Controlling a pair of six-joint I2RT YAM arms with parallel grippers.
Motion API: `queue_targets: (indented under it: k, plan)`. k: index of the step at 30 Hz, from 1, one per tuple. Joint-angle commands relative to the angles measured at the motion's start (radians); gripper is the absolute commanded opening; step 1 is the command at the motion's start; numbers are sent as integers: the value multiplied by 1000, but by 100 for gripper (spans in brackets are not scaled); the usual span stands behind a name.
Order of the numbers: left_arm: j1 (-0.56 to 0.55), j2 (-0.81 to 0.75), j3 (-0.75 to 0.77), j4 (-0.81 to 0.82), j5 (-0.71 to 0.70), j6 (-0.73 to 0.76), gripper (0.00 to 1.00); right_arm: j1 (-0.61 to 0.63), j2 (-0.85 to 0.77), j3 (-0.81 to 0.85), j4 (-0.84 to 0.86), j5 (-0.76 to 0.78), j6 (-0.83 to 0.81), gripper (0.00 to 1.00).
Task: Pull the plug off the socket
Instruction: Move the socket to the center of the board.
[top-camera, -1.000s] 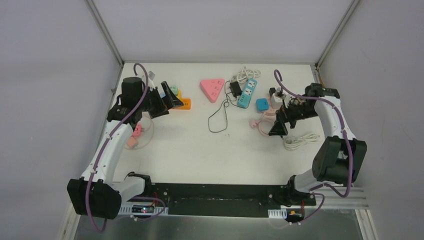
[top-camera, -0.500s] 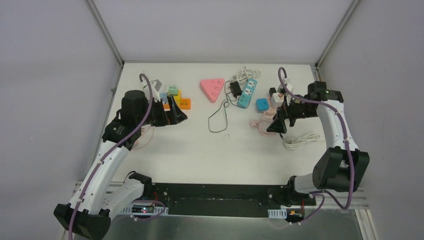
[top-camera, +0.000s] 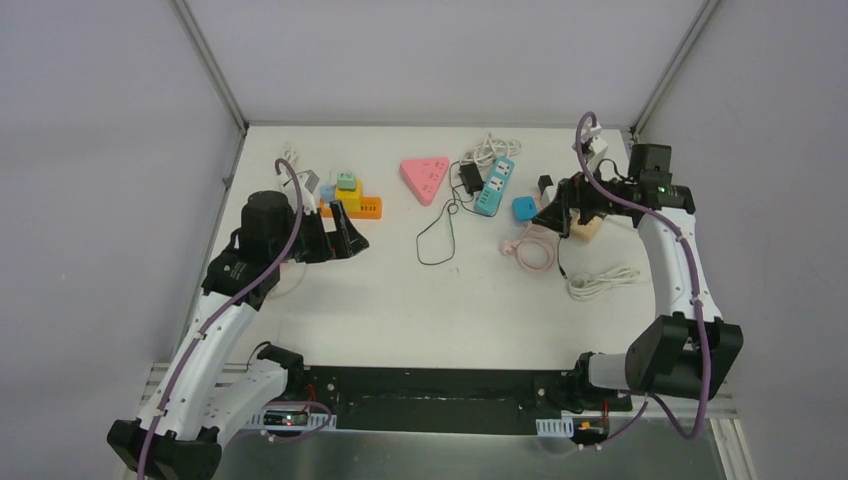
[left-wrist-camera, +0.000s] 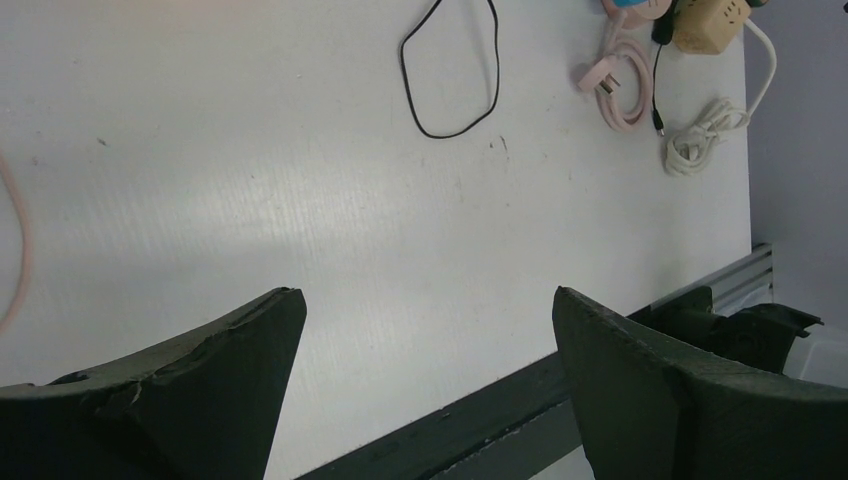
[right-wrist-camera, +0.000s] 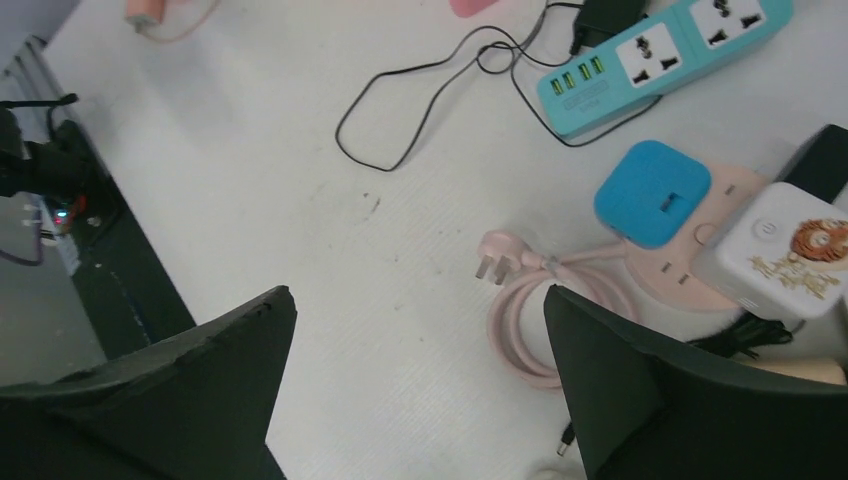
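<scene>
An orange socket block (top-camera: 362, 206) with a green plug (top-camera: 346, 181) and a blue plug (top-camera: 308, 183) in it lies at the far left. My left gripper (top-camera: 346, 236) (left-wrist-camera: 425, 295) is open and empty, just in front of it over bare table. A pink socket strip (right-wrist-camera: 700, 285) carries a blue cube plug (right-wrist-camera: 652, 192) (top-camera: 524, 208) and a white adapter (right-wrist-camera: 790, 250). My right gripper (top-camera: 551, 214) (right-wrist-camera: 417, 292) is open and empty, above the strip's pink cable coil (right-wrist-camera: 545, 320). A teal socket strip (top-camera: 494, 186) (right-wrist-camera: 665, 55) has a black adapter (top-camera: 470, 178) beside it.
A pink triangular socket (top-camera: 425, 177) lies at the far middle. A thin black cable loop (top-camera: 437, 235) (left-wrist-camera: 450, 80) trails toward the centre. A coiled white cord (top-camera: 603, 280) and a beige socket cube (top-camera: 587, 228) lie at the right. Another white cord (top-camera: 487, 148) lies at the back.
My left gripper has drawn back from the orange socket block toward me. My right gripper has swung up and toward the far side.
</scene>
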Motion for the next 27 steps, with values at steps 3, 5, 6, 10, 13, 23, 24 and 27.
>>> queue_targets:
  k: [3, 5, 6, 10, 13, 23, 24, 27]
  plan:
    - [47, 38, 9, 22, 12, 12, 99, 15, 117, 107, -111, -186, -69, 100]
    - [64, 46, 10, 24, 16, 8, 99, 19, 93, 75, -83, -114, -91, 100]
    - [69, 48, 9, 25, 16, 6, 99, 20, 79, 55, -59, -90, -86, 100]
    - [79, 53, 6, 25, 2, 4, 99, 20, 31, -18, 16, -85, -93, 100]
    - [79, 51, 3, 24, -3, 5, 99, 20, 16, -32, 9, -81, -119, 100]
    - [91, 43, 2, 25, -6, 5, 99, 20, -9, -46, -84, -70, -273, 100]
    - [92, 43, 2, 24, -6, 4, 99, 20, -10, -45, -85, -60, -271, 100]
    - [93, 44, 3, 24, -2, 3, 99, 18, -15, -46, -82, -27, -262, 100]
